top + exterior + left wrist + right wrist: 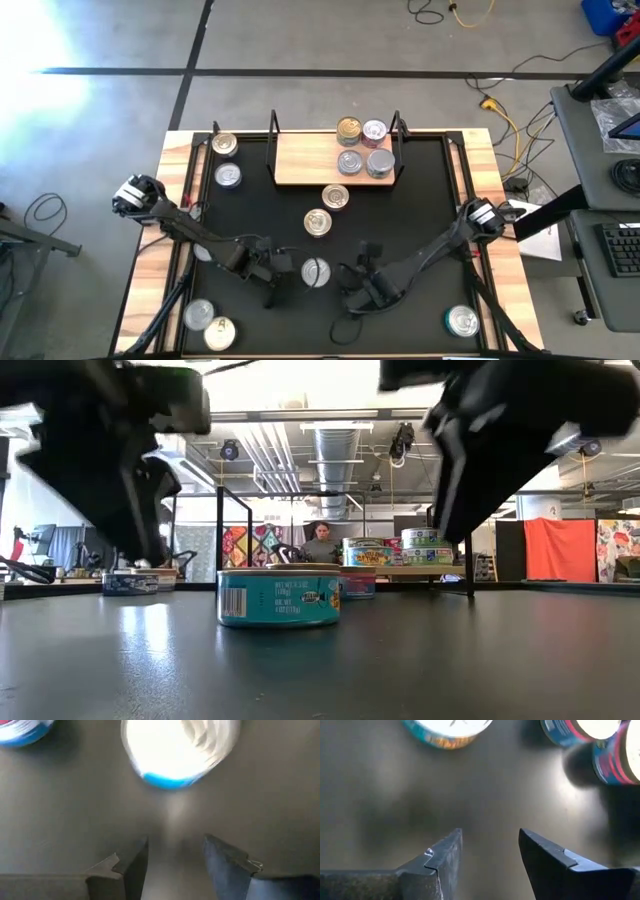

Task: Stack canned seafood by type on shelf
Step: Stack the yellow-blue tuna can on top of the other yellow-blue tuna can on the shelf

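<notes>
The shelf (320, 160), a light-wood board with black wire posts, stands at the table's far side with several tins (362, 146) on its right half. Two gold-lidded tins (327, 209) rest on the black table just before it. A teal-sided, silver-lidded tin (315, 271) (278, 596) sits flat between my two grippers. My left gripper (278, 280) (175, 842) is open just left of it, the tin (175, 750) ahead of its fingers. My right gripper (352, 285) (490, 832) is open just right of it, with bare table between its fingers.
Two tins (227, 160) stand at the far left, two more (208, 324) at the near left corner, and one (462, 321) at the near right. Beyond the table a person (320, 545) shows in the low view. The table has raised black edges (150, 250).
</notes>
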{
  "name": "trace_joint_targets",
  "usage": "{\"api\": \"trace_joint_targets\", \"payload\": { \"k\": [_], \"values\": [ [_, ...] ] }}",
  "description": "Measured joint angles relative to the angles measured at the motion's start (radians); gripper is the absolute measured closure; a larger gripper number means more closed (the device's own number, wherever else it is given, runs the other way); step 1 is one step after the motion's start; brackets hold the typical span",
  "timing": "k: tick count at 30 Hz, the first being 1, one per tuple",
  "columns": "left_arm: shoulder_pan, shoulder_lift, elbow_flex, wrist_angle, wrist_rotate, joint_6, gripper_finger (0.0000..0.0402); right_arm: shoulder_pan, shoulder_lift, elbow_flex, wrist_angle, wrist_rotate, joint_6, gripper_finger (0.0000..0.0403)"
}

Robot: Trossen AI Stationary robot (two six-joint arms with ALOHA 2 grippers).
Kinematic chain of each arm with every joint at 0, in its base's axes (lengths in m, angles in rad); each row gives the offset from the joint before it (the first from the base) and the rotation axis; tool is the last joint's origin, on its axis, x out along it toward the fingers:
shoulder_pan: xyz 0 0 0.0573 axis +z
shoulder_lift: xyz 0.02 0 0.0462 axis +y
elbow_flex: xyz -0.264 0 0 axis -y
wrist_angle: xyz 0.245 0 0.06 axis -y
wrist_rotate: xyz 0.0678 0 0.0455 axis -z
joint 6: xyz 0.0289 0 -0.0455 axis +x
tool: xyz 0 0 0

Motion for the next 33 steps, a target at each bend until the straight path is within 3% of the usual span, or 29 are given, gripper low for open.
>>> {"api": "trace_joint_targets", "payload": {
  "k": [5,14,17,22,28,33],
  "values": [
    [-0.005,0.029,-0.018,0.157,-0.119,-0.140,0.0229,-0.061,0.000,-0.078,0.213,0.025,-0.114,0.0212],
    [0.018,0.108,-0.027,0.149,-0.172,-0.193,0.0224,-0.140,0.012,-0.109,0.381,0.014,-0.251,0.0218],
    [0.066,0.122,-0.033,0.145,-0.189,-0.165,0.0224,-0.148,0.020,-0.111,0.469,-0.045,-0.235,0.0223],
    [0.139,0.102,-0.033,0.139,-0.188,-0.126,0.0223,-0.148,0.021,-0.112,0.629,-0.232,-0.235,0.0227],
    [0.124,0.003,-0.033,-0.030,-0.178,-0.116,0.0223,-0.146,0.008,-0.111,0.544,-0.242,-0.205,0.0223],
    [0.012,-0.113,-0.034,-0.200,-0.178,-0.162,0.0223,-0.146,0.007,-0.113,0.465,-0.239,-0.221,0.0222]
  ]
}}
